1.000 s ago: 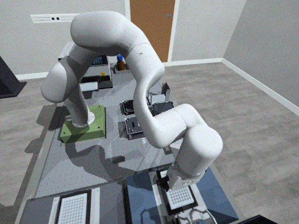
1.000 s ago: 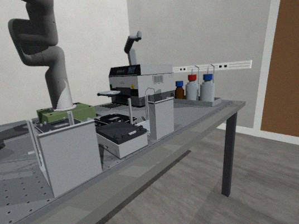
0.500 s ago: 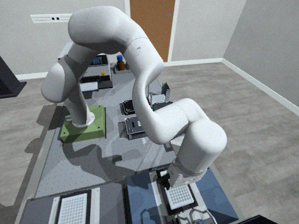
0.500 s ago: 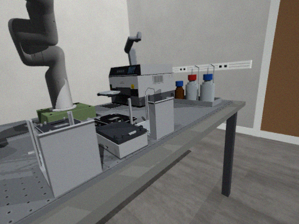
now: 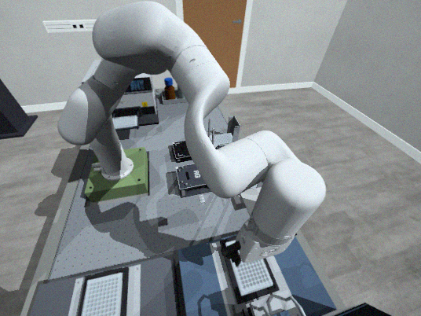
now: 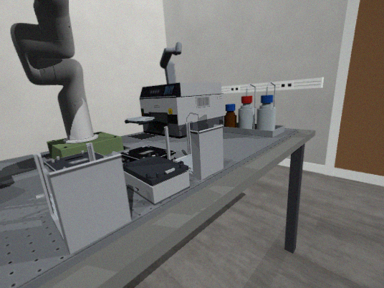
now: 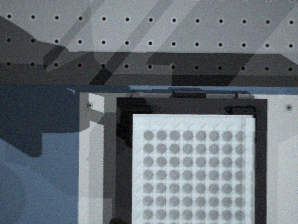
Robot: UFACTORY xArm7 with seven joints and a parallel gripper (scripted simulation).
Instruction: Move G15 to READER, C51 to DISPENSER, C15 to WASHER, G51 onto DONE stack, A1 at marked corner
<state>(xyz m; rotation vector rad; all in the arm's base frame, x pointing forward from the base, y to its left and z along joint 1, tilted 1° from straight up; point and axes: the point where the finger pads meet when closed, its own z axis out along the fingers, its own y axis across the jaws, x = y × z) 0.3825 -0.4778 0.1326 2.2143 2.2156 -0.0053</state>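
The top camera sits high above one end of the worktop point(image 5: 118, 236) and looks down along it toward the door. The exterior camera stands low by a long edge, looking across. The wrist camera looks straight down, very close. Top and wrist views share a white plate point(image 5: 253, 277) point(image 7: 192, 167).

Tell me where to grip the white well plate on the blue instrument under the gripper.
Take the well plate across its two long side walls, from straight above. It lies flat in a dark nest, so only its upper rim is free. The gripper is open.
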